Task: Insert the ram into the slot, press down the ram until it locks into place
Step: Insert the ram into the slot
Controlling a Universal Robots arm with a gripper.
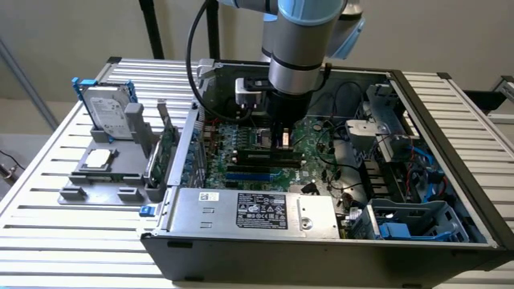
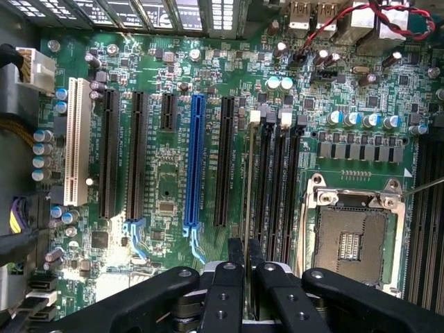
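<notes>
The tool point(image 2: 244, 250) is clamped shut on the ram point(image 2: 248, 187), which stands on edge straight beneath it in the slot point(image 2: 254, 159). I'd say it's inserted, but I can't tell if it's pressed home and latched.

ram point(image 2: 248, 187): thin stick, seen edge-on, standing upright, clamped between the jaws, mid-board in the exterior view point(image 1: 281, 139) | slot point(image 2: 258, 173): long, narrow, black, white end latch, outermost of parallel bank, lengthwise directly beneath ram; seating indeterminable
</notes>
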